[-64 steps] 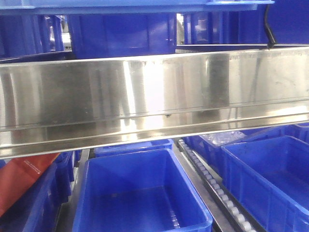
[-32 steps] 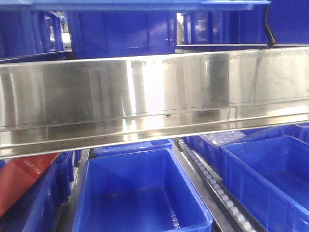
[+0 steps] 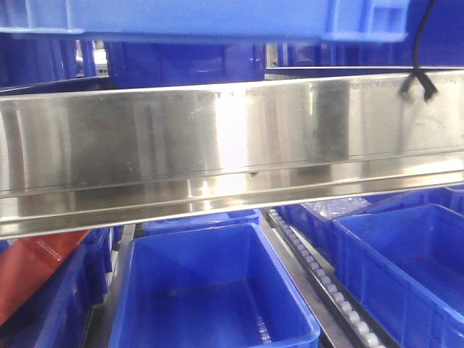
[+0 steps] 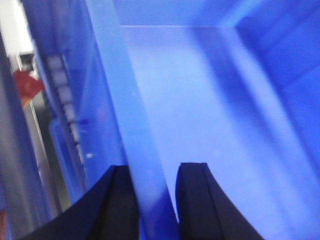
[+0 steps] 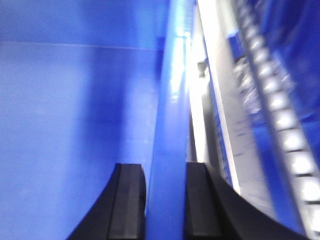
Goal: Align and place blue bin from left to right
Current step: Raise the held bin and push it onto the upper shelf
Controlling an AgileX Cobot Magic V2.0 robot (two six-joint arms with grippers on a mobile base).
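Each end effector clamps a rim of the bin (image 3: 217, 18): left end effector (image 4: 155, 200) on its left wall, right end effector (image 5: 162, 200) on its right. The bin hangs above the steel rail (image 3: 232, 145).

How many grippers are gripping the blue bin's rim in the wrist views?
2. The left gripper straddles the blue bin at one rim, fingers on either side of the wall. The right gripper straddles the opposite rim the same way. No others show.

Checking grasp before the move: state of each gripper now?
Left gripper: shut on the blue bin, fingers astride its rim.
Right gripper: shut on the blue bin's opposite rim.
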